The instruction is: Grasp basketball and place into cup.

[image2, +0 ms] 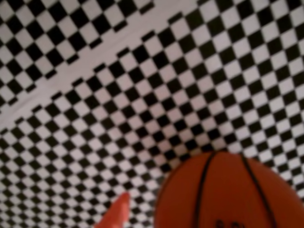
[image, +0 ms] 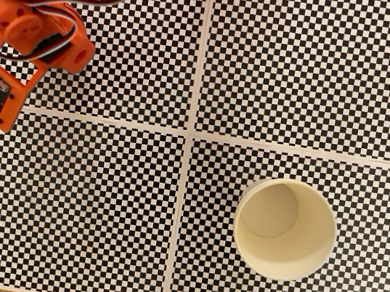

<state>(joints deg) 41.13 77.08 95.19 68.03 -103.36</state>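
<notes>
Basketball (image2: 228,192) close at wrist view bottom; cup (image: 285,228) upright, empty.

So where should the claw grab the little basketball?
Around its widest middle, one finger on each side. The basketball is round and smooth, so an off-centre pinch would probably squirt it out. In the wrist view it sits close under the camera with an orange fingertip just left of it.
</notes>
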